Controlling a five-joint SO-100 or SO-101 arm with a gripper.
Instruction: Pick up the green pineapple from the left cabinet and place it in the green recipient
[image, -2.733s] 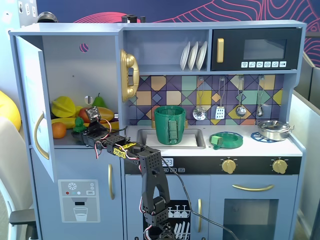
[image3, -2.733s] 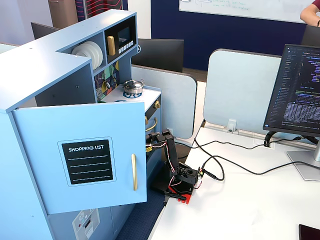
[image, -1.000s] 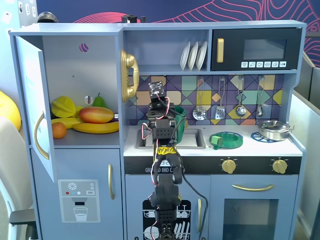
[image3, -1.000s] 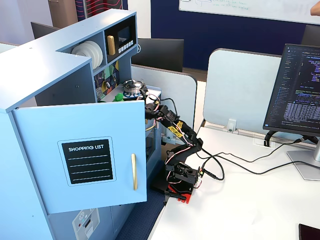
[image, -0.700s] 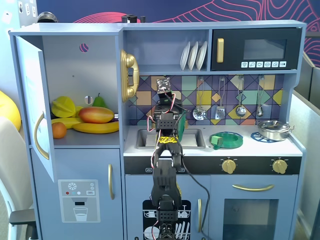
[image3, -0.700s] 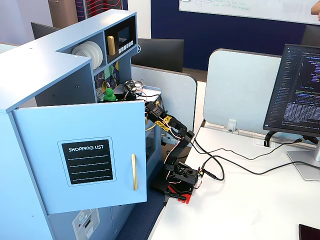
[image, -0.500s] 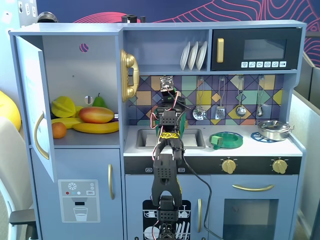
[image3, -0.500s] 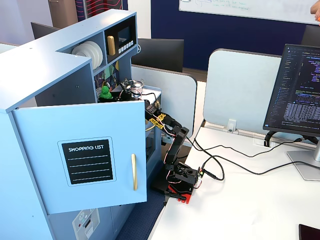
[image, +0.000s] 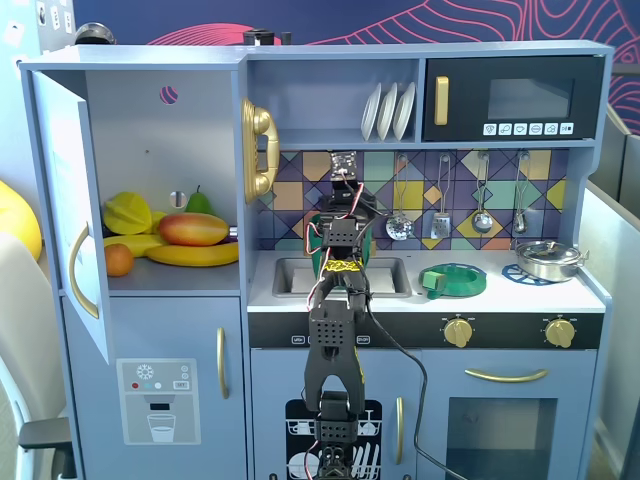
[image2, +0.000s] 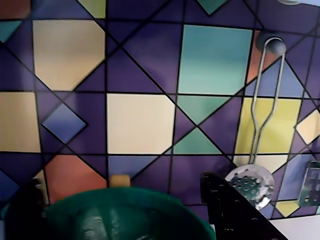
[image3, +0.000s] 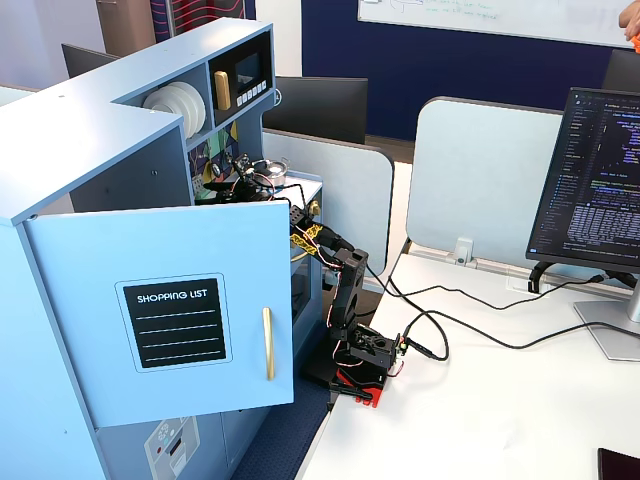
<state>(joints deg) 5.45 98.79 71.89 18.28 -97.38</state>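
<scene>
there, claw (image2: 125, 220) over green recipient (image2: 100, 210) rim

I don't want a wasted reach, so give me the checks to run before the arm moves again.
1. Left cabinet door open: ok.
2. Green pineapple located: cannot tell. It does not show among the shelf fruit around the mango, and a bumpy green shape inside the green recipient is too blurred to name.
3. Tool above the green recipient: ok, the rim sits right below it in the wrist view.
4. Tool open and empty: ok, the fingers stand wide apart.
5. Clearance to the hanging slotted spoon: cannot tell, it looks close to the right-hand finger in the wrist view.
</scene>
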